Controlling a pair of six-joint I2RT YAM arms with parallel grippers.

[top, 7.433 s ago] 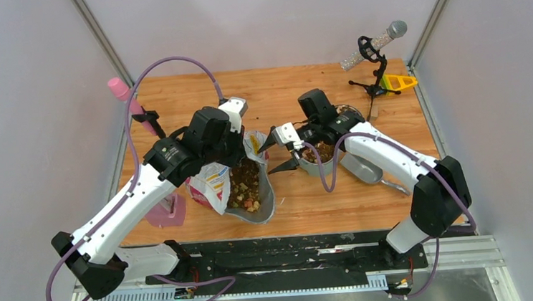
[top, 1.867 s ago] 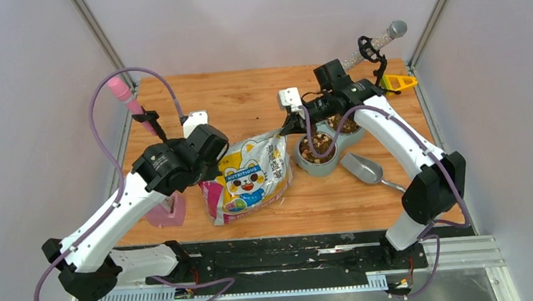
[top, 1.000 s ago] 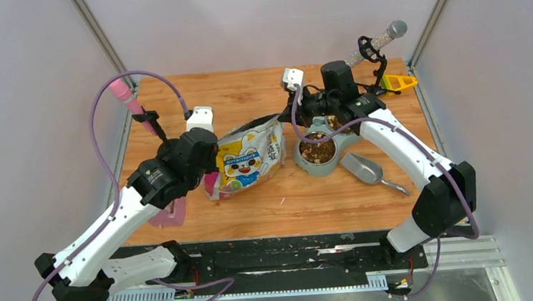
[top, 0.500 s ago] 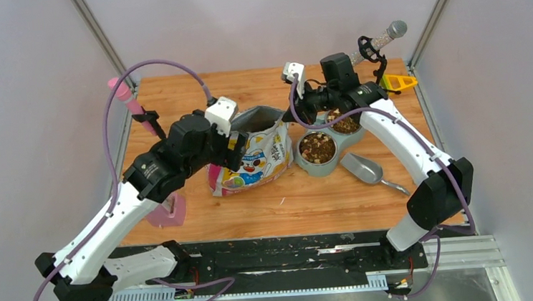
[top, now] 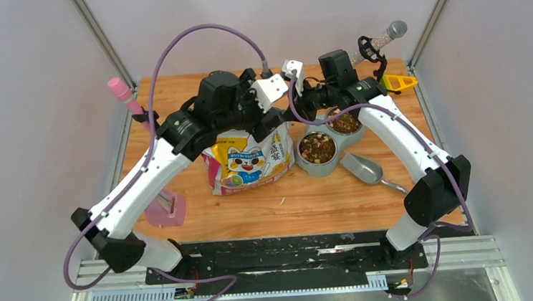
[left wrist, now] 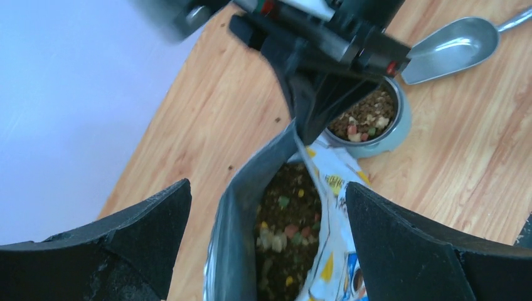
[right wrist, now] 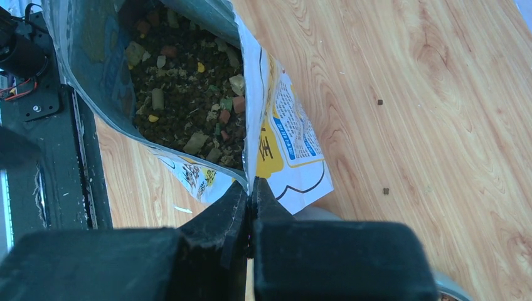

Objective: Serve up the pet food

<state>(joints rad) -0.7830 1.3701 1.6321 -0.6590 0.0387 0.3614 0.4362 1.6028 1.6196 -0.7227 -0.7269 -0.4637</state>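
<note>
The pet food point(left wrist: 288, 219) is brown kibble with coloured bits, filling the open cartoon-cat bag point(top: 250, 159) that stands upright mid-table. More pet food point(top: 317, 148) lies in both cups of the grey double bowl point(top: 300, 161). My right gripper point(right wrist: 251, 182) is shut on the bag's top rim at its right corner, also seen from above point(top: 294, 112). My left gripper point(left wrist: 268, 188) hangs wide open just above the bag's mouth, touching nothing, beside the right gripper point(top: 265, 122). A grey scoop point(top: 360, 166) lies empty to the right of the bowl.
A pink microphone on a stand point(top: 121, 90) and a pink block point(top: 164, 210) sit at the left edge. A silver microphone on a stand point(top: 377, 41) and a yellow triangle point(top: 397, 81) are at the back right. Stray kibble point(right wrist: 380, 101) dots the wood.
My left gripper opened, let go of the bag and swung up over its mouth. The bag is now held by the right gripper.
</note>
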